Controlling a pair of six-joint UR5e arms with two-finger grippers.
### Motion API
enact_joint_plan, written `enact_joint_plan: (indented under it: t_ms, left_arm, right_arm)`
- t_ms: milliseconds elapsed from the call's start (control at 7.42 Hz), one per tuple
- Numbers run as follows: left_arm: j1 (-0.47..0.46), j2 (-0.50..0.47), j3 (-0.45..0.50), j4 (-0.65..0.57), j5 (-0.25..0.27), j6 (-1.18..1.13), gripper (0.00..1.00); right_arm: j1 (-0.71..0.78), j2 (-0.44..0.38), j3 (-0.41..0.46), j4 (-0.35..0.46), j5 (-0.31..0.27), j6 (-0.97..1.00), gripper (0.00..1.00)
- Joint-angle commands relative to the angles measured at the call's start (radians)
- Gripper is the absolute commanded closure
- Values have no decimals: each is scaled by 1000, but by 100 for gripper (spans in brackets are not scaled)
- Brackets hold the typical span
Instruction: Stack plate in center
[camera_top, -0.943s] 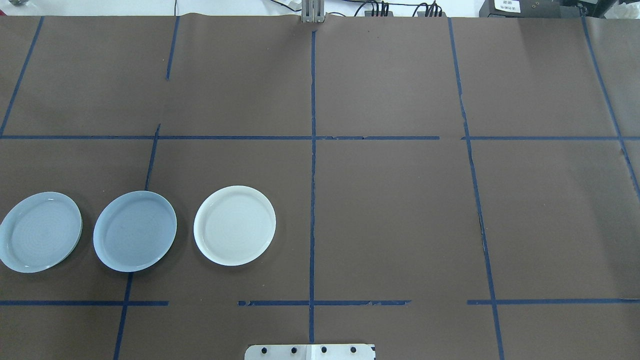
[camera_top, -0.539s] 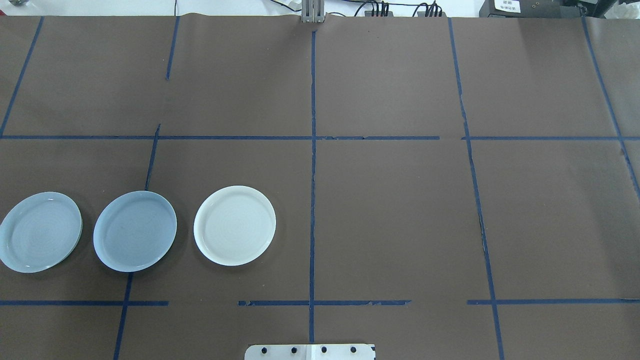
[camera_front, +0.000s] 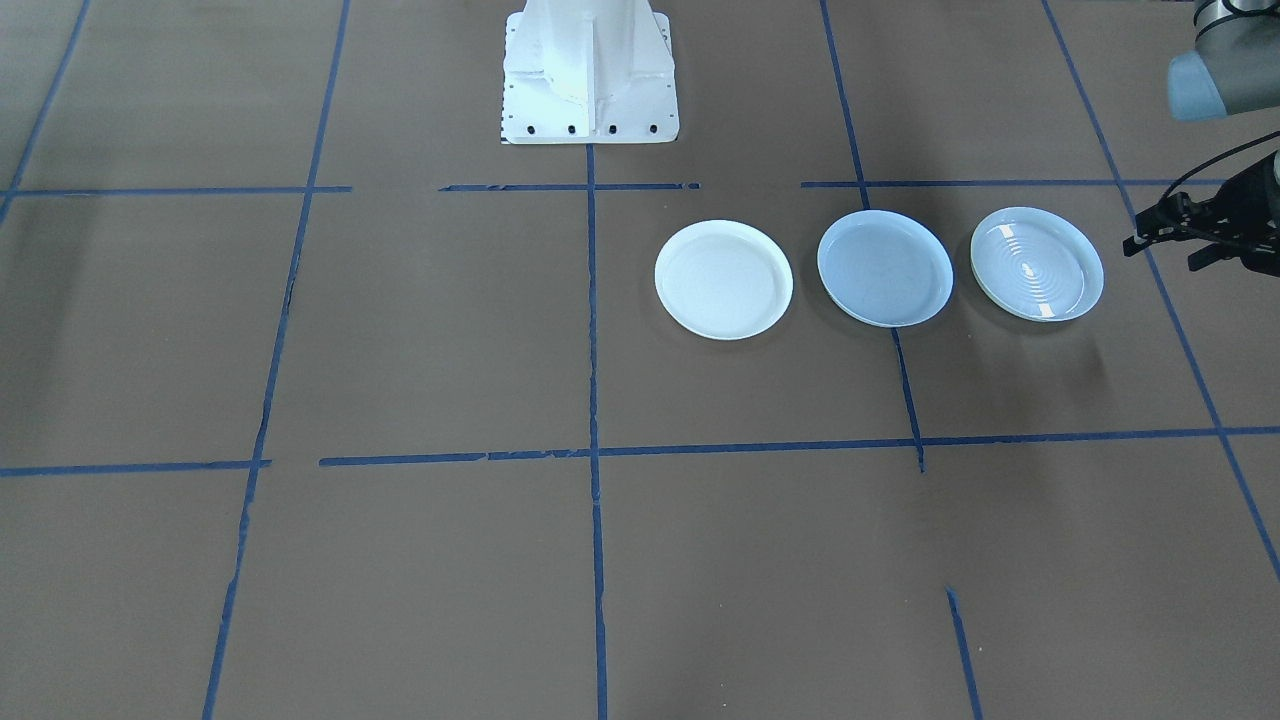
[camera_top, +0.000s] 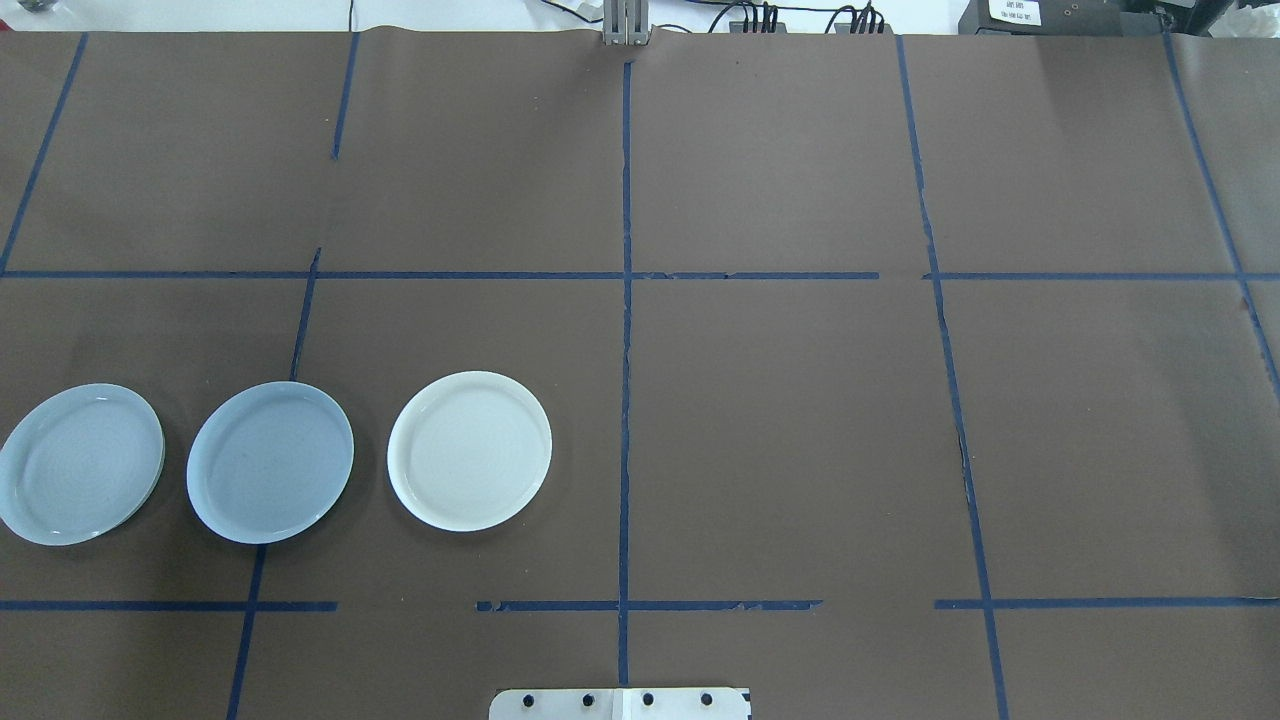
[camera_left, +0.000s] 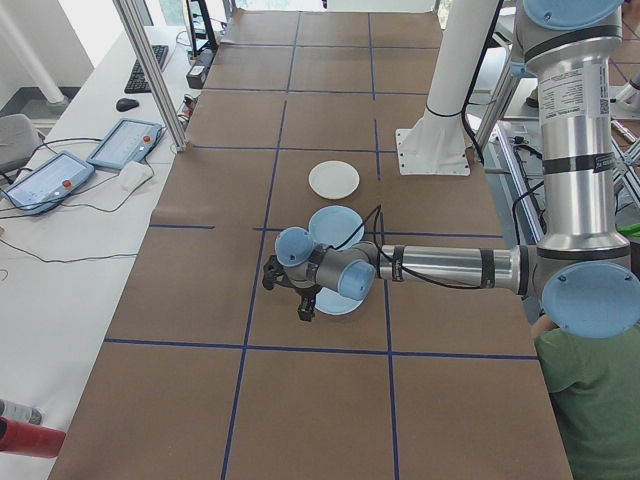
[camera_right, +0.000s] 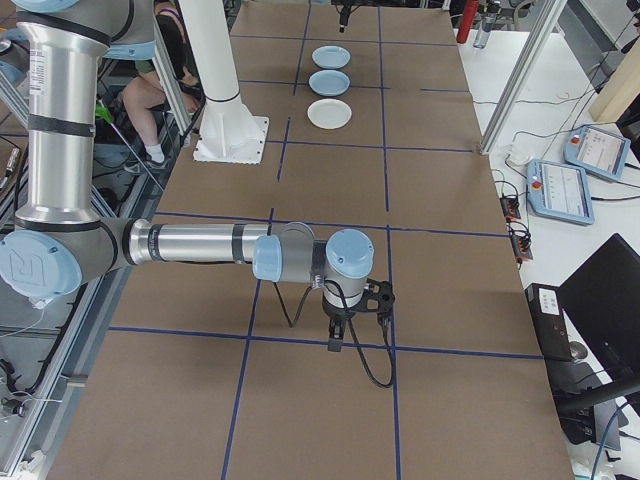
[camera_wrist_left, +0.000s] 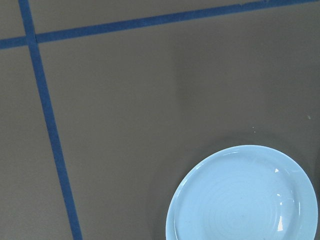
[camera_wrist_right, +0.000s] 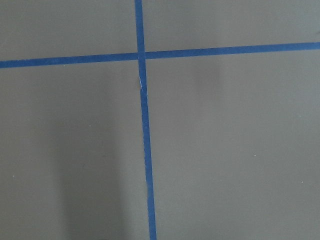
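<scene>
Logging the state at this frame. Three plates lie in one row on the brown paper-covered table, all on the robot's left half and near its base.

- Matte pale-blue plate: middle of the row, flat on the paper, lying over a blue tape line. Nothing is on it and nothing touches it.
- White plate: on the inner side, toward the table's midline, apart from the matte plate.
- Glossy ringed pale-blue plate: on the outer side, close to the matte plate but not touching it. Highlights show on its rings in the front view.

Left gripper: in the front view it comes in at the frame's edge, just outside the ringed plate and clear of its rim. The left side view puts it low over the table, with the wrist covering part of that plate. Nothing hangs from it. I cannot tell how far its jaws are parted. The left wrist camera has the ringed plate in its lower right corner; the rest is paper and tape.

Right gripper: far from the plates on the other half of the table, pointing down above a tape crossing. It appears only in the right side view, so I cannot tell its opening. The right wrist camera shows just paper and crossed tape.

A person in a dark top and green shorts sits behind the robot.
</scene>
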Motion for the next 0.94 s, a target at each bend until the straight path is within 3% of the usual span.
enact_joint_plan:
  t_ms: [0, 270, 404, 539, 674, 809]
  left_arm:
    - [76, 5, 99, -162, 14, -108, 1]
    - [115, 5, 126, -170, 12, -116, 5]
    - [119, 7, 126, -169, 11, -116, 13]
    - [127, 5, 127, -167, 6, -116, 37]
    - [133, 7, 129, -167, 4, -116, 49]
    - [135, 5, 129, -167, 3, -116, 51]
  right_arm:
    - [0, 0, 0, 0, 0, 0, 0]
    - [0, 0, 0, 0, 0, 0, 0]
    - [0, 0, 0, 0, 0, 0, 0]
    - [0, 0, 0, 0, 0, 0, 0]
    - [0, 0, 0, 0, 0, 0, 0]
    - [0, 0, 0, 0, 0, 0, 0]
